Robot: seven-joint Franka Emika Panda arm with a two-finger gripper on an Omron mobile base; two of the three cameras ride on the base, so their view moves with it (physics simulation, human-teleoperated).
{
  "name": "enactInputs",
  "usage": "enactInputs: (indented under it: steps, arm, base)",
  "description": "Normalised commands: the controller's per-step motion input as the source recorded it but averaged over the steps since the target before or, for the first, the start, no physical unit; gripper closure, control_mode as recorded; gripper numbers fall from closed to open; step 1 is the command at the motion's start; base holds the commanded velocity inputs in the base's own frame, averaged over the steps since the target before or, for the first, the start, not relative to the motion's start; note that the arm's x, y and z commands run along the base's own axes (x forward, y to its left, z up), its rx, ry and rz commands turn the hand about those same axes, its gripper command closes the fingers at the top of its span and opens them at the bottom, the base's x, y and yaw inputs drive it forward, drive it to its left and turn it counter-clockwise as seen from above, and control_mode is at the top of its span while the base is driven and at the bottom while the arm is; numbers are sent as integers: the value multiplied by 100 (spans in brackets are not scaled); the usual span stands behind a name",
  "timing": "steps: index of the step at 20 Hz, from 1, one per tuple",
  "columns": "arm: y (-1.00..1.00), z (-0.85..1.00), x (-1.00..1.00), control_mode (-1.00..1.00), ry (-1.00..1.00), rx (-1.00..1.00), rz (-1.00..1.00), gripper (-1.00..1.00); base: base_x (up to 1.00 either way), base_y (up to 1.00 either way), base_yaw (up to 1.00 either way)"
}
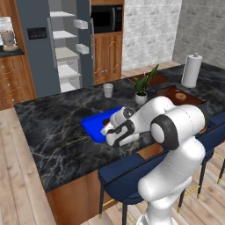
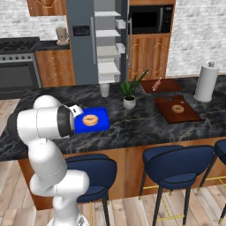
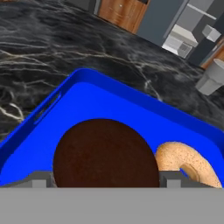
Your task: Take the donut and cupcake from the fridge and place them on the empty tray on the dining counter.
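**Kitchen island: cupcake [image 3: 105, 153] and donut [image 3: 186, 162] in blue tray [image 3: 113, 105]**

Left base view: black marble dining counter [image 1: 52, 132] runs across the frame, with the blue tray near its front edge. The white arm [image 1: 176, 132] bends over the counter and its hand end is down over the tray, hiding most of it. The fridge [image 1: 33, 52] stands behind with 1 door open and white shelves showing. A grey cup [image 1: 108, 90], a potted plant [image 1: 141, 88] and a paper towel roll [image 1: 191, 70] stand further back on the counter. A reddish-brown tray [image 1: 169, 92] lies near the roll.

Right base view: same counter and tray. The donut lies flat in the tray, plainly visible. The arm's elbow covers the tray's left end. 3 blue stools [image 2: 176, 161] sit along the near side of the counter. The fridge is behind, door open.

Hand view: looking down into the tray. The cupcake sits on the tray floor, brown top up, with the donut just beside it, touching or nearly so. The fingers [image 3: 41, 180] are spread wide, 1 at each side of the cupcake. Cannot tell whether they press on it or stand clear.
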Motion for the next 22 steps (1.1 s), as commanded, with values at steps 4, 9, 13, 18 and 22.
enactInputs:
  steps: [4, 9, 13, 18, 22]
  arm:
    - [9, -17, 18, -100, 0, 0, 0, -100]
    - [10, -19, 20, -100, 0, 0, 0, -100]
    - [12, -20, 18, -100, 0, 0, 0, -100]
    - [14, 4, 0, -100, 0, 0, 0, -100]
    - [11, 31, 0, -100, 1, 0, 0, -100]
  base:
    - [0, 0, 0]
    - [0, 0, 0]
    - [0, 0, 0]
    - [0, 0, 0]
    - [0, 0, 0]
